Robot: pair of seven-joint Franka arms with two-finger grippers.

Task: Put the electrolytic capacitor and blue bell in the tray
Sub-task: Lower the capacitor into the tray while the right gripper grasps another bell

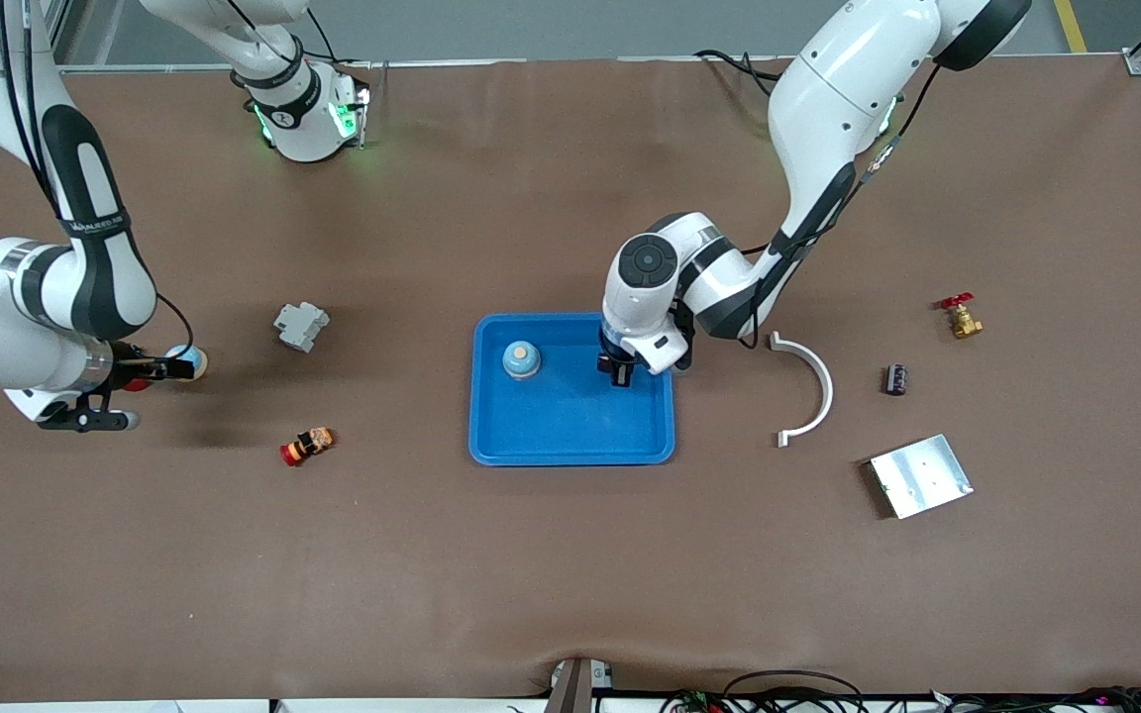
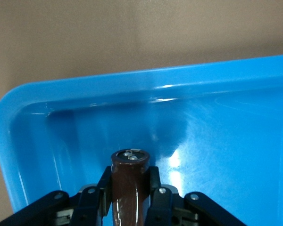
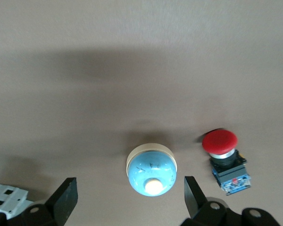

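The blue tray (image 1: 491,436) lies mid-table with a blue bell (image 1: 522,359) sitting in it. My left gripper (image 1: 620,375) hangs over the tray's end toward the left arm, shut on the dark brown electrolytic capacitor (image 2: 129,188). In the left wrist view the left gripper (image 2: 129,173) holds it above the tray floor, near a corner of the tray rim (image 2: 132,77). A second blue bell (image 1: 190,360) rests on the table at the right arm's end. My right gripper (image 1: 170,369) is over it; the right gripper (image 3: 130,184) is open, and the bell (image 3: 151,172) touches neither finger.
A red push button (image 3: 225,162) stands beside the outer bell. A grey breaker (image 1: 301,326) and a red-and-yellow part (image 1: 307,445) lie between it and the tray. A white curved piece (image 1: 812,388), small dark component (image 1: 895,379), brass valve (image 1: 960,317) and silver plate (image 1: 920,476) lie toward the left arm's end.
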